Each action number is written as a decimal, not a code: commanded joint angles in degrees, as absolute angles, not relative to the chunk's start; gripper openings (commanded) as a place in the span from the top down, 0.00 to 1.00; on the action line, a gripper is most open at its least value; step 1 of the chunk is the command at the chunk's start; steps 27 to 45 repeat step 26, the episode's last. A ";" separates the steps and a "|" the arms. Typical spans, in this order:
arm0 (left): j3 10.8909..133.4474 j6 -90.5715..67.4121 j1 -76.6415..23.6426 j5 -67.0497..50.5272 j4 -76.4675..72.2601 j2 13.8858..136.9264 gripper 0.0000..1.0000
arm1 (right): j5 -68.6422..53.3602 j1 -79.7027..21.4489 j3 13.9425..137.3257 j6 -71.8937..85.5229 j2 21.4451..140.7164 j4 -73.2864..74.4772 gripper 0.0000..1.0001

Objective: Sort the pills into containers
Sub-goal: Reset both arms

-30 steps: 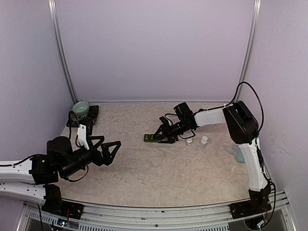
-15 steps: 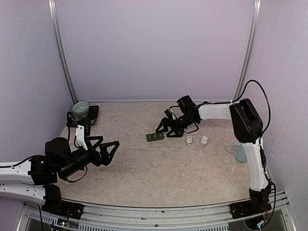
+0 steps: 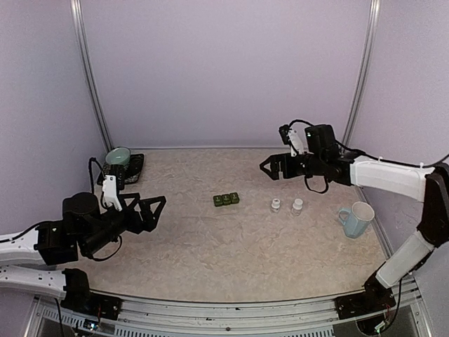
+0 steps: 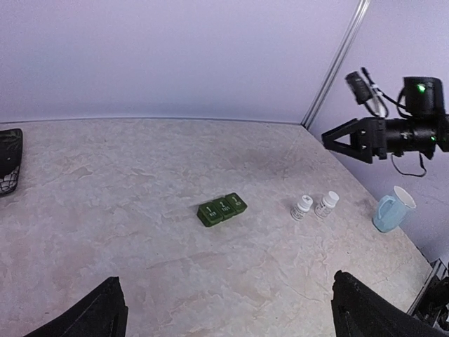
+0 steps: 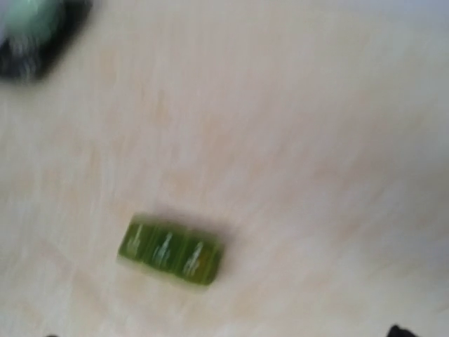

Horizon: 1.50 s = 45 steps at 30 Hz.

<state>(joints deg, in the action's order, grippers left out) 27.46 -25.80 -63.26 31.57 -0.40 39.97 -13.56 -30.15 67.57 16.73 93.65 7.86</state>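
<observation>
The containers (image 3: 226, 199) are a dark green strip of three lidded compartments lying flat mid-table, lids closed; they also show in the left wrist view (image 4: 222, 209) and blurred in the right wrist view (image 5: 170, 250). Pills are hidden from every view. My right gripper (image 3: 269, 170) hangs open and empty, raised above the table to the back right of the strip, well apart from it. At the left my left gripper (image 3: 155, 213) is open and empty, pointing toward the strip from a distance; its fingertips (image 4: 105, 309) frame the bottom of its own view.
Two small white bottles (image 3: 276, 205) (image 3: 298, 205) stand upright right of the strip. A pale blue mug (image 3: 356, 219) stands near the right edge. A pale green bowl (image 3: 118, 156) rests on a black pad at the back left. Walls enclose three sides.
My right gripper opened, let go of the containers and lifted away to the back right, uncovering the mug. The strip stayed on the table. My left arm shifted slightly.
</observation>
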 commanded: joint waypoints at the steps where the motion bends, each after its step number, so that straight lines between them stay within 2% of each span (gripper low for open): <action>1: 30.65 -28.31 -59.32 32.44 5.72 39.61 0.01 | 0.25 -30.06 53.92 11.30 81.63 -10.40 0.00; 11: 28.81 -29.61 -38.81 13.17 5.04 41.25 0.01 | 14.13 -30.32 38.67 7.76 61.13 -10.27 0.00; 19: 31.54 -27.00 -36.27 13.18 4.34 44.89 0.01 | 20.42 -31.00 33.04 7.24 45.07 -8.49 0.00; 45: 31.44 -27.44 -36.19 12.26 2.21 45.97 0.01 | 20.68 -31.03 32.63 7.17 45.13 -8.94 0.00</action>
